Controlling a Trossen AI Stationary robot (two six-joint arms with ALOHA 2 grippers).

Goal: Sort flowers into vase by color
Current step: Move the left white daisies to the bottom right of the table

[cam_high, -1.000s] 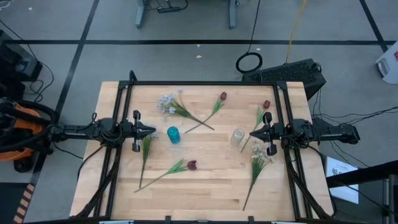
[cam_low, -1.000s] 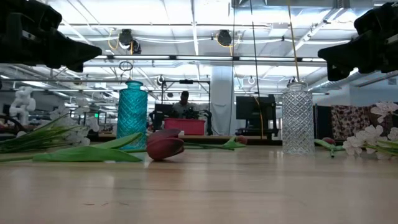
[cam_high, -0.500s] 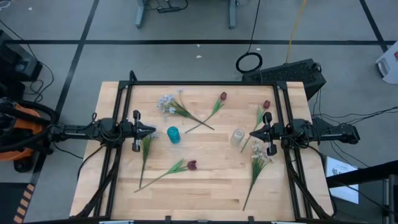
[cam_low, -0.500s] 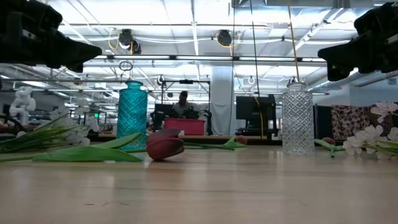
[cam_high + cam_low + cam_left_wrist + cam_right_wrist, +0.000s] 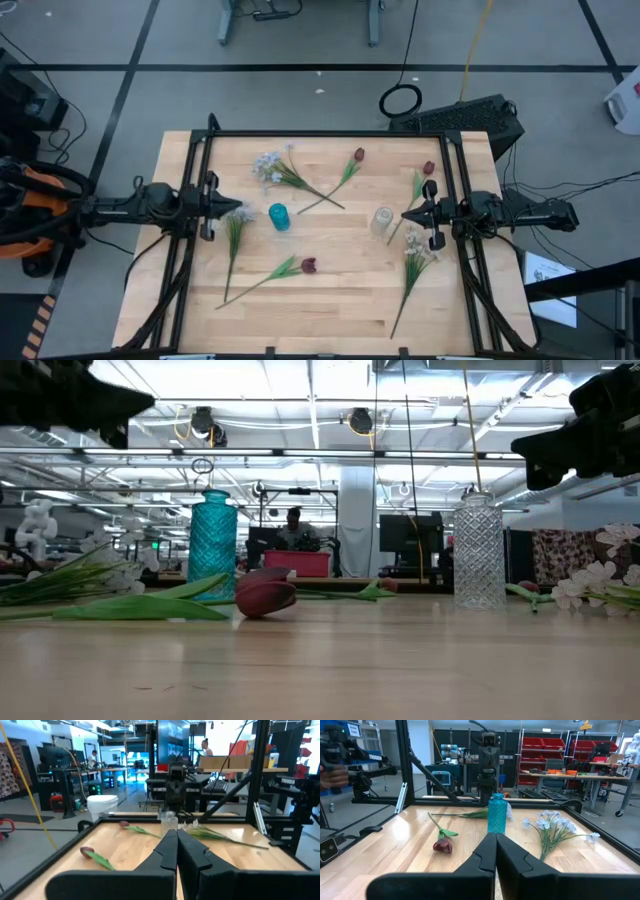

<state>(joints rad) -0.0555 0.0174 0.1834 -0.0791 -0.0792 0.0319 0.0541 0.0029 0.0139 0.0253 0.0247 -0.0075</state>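
Flowers lie flat on the wooden table [image 5: 330, 300]: a pale blue spray [image 5: 268, 165] far left, red tulips at the far middle [image 5: 358, 155], far right [image 5: 428, 168] and near middle [image 5: 308, 265], a white spray [image 5: 418, 250] at the right, and a green-stemmed flower [image 5: 234, 240] at the left. A teal vase [image 5: 279, 216] and a clear vase [image 5: 382, 219] stand upright mid-table. My left gripper [image 5: 243, 210] hovers shut, pointing level at the teal vase. My right gripper [image 5: 405, 216] hovers shut beside the clear vase. Both hold nothing.
A black frame [image 5: 330, 134] runs around the table's far and side edges. Bare wood lies between the two vases and along the near edge. In the low view both grippers [image 5: 130, 405] [image 5: 520, 445] hang well above the vases' tops.
My left gripper has risen, staying level and pointed at the teal vase. The right arm, the vases and the flowers have kept still.
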